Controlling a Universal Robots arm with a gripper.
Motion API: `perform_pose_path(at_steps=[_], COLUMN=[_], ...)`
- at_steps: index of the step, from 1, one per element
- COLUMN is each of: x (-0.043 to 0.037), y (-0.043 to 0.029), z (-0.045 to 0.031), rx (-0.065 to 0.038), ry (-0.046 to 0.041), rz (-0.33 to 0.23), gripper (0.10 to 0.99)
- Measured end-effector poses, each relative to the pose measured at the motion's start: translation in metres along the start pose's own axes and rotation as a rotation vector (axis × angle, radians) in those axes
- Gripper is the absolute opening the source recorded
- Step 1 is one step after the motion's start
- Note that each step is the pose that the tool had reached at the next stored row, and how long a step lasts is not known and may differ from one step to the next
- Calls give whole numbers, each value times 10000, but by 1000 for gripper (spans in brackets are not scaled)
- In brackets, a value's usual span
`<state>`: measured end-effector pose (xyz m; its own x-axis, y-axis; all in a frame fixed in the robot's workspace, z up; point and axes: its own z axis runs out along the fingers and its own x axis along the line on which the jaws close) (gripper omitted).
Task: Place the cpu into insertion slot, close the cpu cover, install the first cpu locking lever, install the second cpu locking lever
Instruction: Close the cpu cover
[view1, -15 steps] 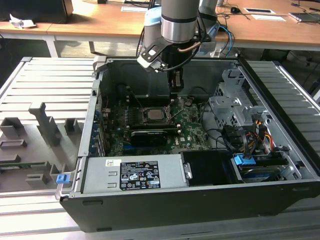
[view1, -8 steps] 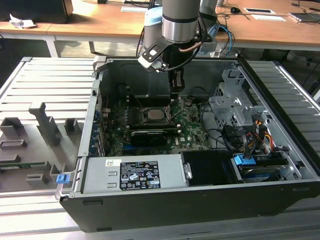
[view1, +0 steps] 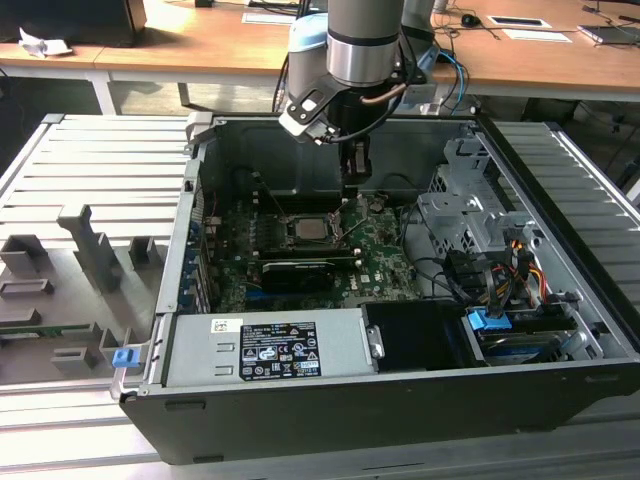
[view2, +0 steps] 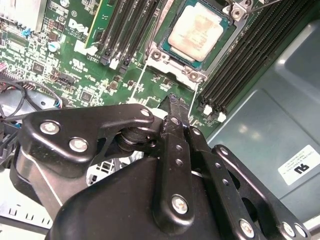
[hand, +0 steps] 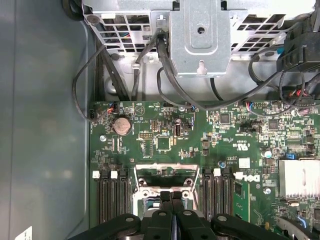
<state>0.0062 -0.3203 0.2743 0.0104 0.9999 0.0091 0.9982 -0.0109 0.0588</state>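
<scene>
The cpu (view2: 199, 29), a small square chip with a silvery-tan top, lies flat in the insertion slot (view2: 172, 67) on the green motherboard. In the exterior view the cpu (view1: 310, 228) sits mid-board. The silver cpu cover (view2: 226, 44) stands open, swung up off the chip. A thin wire lever (view2: 142, 75) runs along one side of the socket. My gripper (view1: 355, 203) hangs just beyond the socket's far corner, toward the exterior view's right. Its black fingers are shut together with nothing between them, in both wrist views (view2: 173, 101) (hand: 171, 196), low over the socket edge (hand: 162, 169).
Black memory slots (hand: 111, 197) flank the socket on both sides. A metal drive cage (view1: 455, 205) with loose cables (hand: 165, 75) stands at the exterior view's right. A power supply box (view1: 265, 348) fills the case's near side. Case walls (view1: 400, 140) ring the board.
</scene>
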Motion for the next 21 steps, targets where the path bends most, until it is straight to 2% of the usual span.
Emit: perform_pose_path(at_steps=[10, 21], x=[1, 1], y=[90, 121], z=[21, 46], rx=[0, 0], ry=[1, 0], rz=[-1, 0], gripper=[106, 106])
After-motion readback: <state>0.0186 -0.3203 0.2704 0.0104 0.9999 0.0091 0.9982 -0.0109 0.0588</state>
